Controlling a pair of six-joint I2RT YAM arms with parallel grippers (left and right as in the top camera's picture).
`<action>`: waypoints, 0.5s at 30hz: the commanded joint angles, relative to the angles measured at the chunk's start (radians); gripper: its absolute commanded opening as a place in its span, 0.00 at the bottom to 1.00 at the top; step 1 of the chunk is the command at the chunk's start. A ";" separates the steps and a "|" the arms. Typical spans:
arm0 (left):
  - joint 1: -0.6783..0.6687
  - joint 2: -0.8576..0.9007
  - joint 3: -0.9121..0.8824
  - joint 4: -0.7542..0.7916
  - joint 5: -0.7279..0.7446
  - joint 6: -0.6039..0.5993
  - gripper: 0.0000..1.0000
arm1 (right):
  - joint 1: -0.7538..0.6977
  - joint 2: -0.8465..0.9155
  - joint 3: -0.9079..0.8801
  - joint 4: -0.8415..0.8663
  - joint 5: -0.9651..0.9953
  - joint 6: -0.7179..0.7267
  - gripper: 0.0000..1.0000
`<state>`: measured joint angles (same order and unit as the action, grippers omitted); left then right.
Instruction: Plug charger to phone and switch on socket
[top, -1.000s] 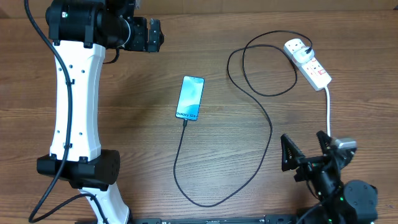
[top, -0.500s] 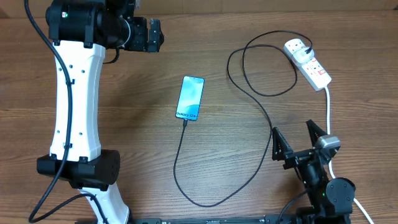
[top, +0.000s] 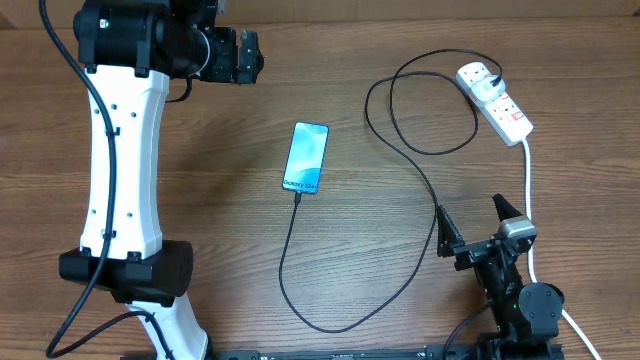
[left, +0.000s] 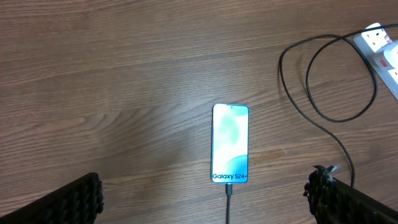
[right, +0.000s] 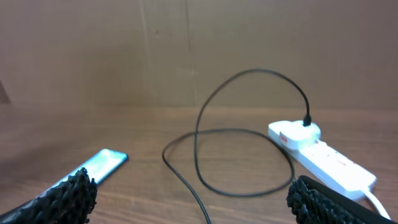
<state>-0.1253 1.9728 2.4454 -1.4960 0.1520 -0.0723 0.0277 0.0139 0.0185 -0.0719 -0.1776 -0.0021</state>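
Note:
The phone (top: 306, 157) lies flat mid-table with its screen lit, also seen in the left wrist view (left: 230, 143) and low on the left of the right wrist view (right: 99, 165). The charger (top: 283, 262) is a thin black cable. Its tip sits in the phone's near end (left: 228, 186), and it loops round to a white plug (top: 497, 78) in the white socket (top: 495, 100) at the far right. My left gripper (top: 240, 55) hangs open high at the back left, well off the phone (left: 208, 205). My right gripper (top: 468, 215) stands open near the front right, empty (right: 196, 202).
A thick white cord (top: 528, 190) runs from the socket toward the front edge, close beside my right arm. The left arm's white column (top: 125, 150) stands over the left side of the table. A brown cardboard wall (right: 186, 50) closes the back.
My right arm has shifted a little to the left and come down lower, its gripper still open. The left arm, phone and cable have not moved.

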 joint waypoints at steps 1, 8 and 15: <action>-0.006 0.002 -0.004 0.004 -0.006 -0.003 1.00 | -0.003 -0.011 -0.011 0.002 0.008 -0.079 1.00; -0.006 0.002 -0.004 0.004 -0.006 -0.003 1.00 | 0.000 -0.011 -0.010 -0.006 0.064 -0.082 1.00; -0.006 0.002 -0.004 0.004 -0.006 -0.003 1.00 | 0.001 -0.011 -0.010 -0.008 0.072 -0.081 1.00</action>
<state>-0.1253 1.9728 2.4454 -1.4960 0.1520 -0.0723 0.0277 0.0139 0.0185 -0.0803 -0.1253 -0.0757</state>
